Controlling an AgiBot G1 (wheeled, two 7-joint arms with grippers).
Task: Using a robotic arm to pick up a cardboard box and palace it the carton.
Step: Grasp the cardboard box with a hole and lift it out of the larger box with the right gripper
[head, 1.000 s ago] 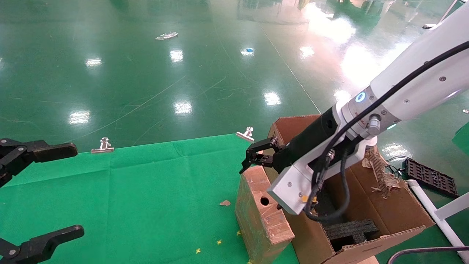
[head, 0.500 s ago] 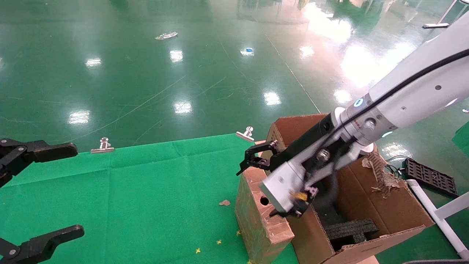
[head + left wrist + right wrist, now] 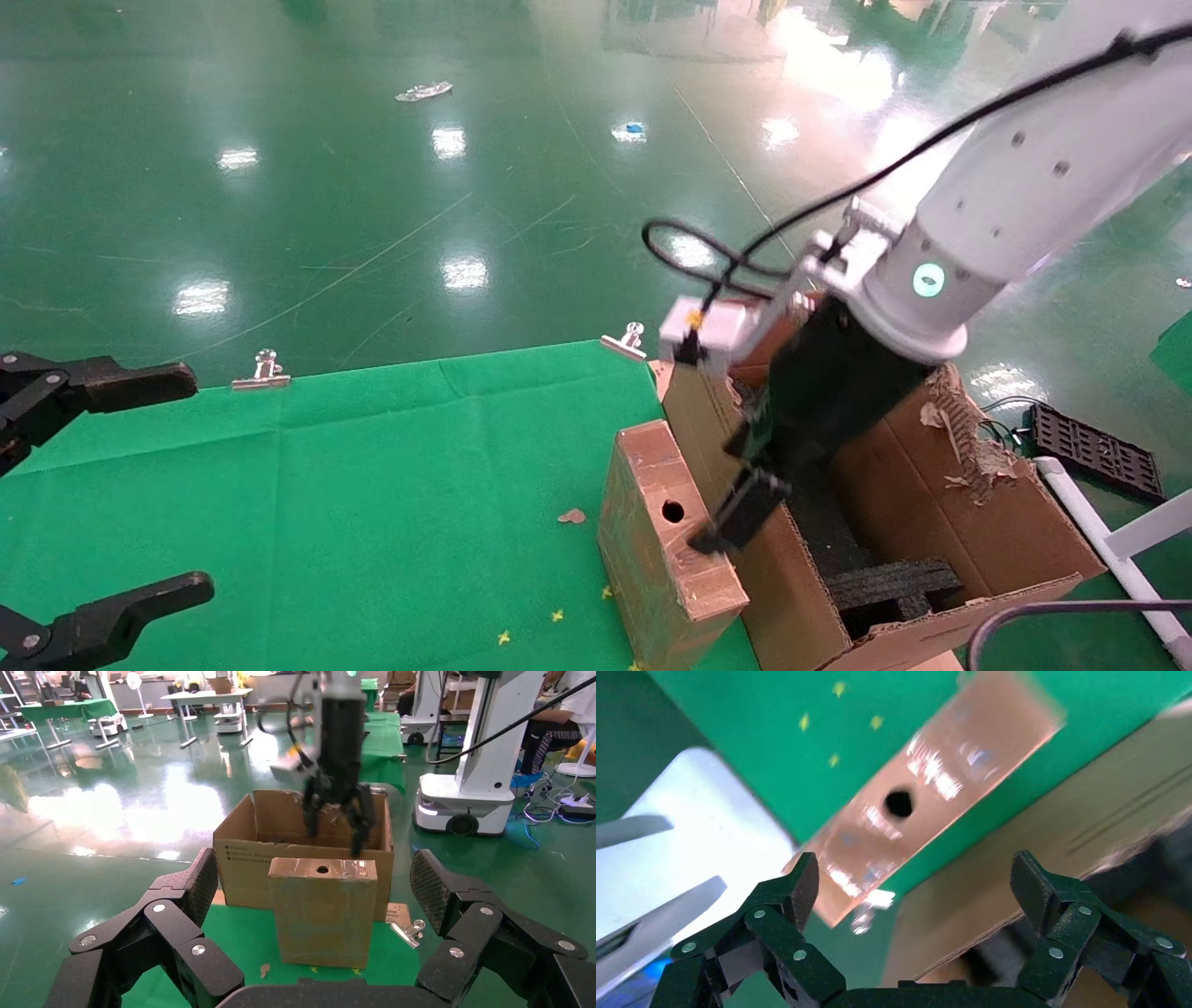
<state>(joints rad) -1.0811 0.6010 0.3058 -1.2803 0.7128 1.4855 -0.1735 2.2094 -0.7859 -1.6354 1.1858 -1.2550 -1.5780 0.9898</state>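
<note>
The small cardboard box stands upright on the green cloth, its top face with the round hole up, against the carton's near wall. The white robotic arm reaches down from the right. My right gripper points down, open and empty, over the box's top edge and the carton wall. The right wrist view shows the box and the carton wall below the open right gripper. My left gripper is open at the far left. The left wrist view faces the box, the carton and the right gripper.
Two metal clips hold the green cloth at its far edge. Black foam inserts lie inside the carton, whose right wall has a torn edge. A black tray lies on the floor at right.
The right wrist has swung from lying level over the carton to pointing down. The camera block went from below to above. The box has not moved, nor has the left arm.
</note>
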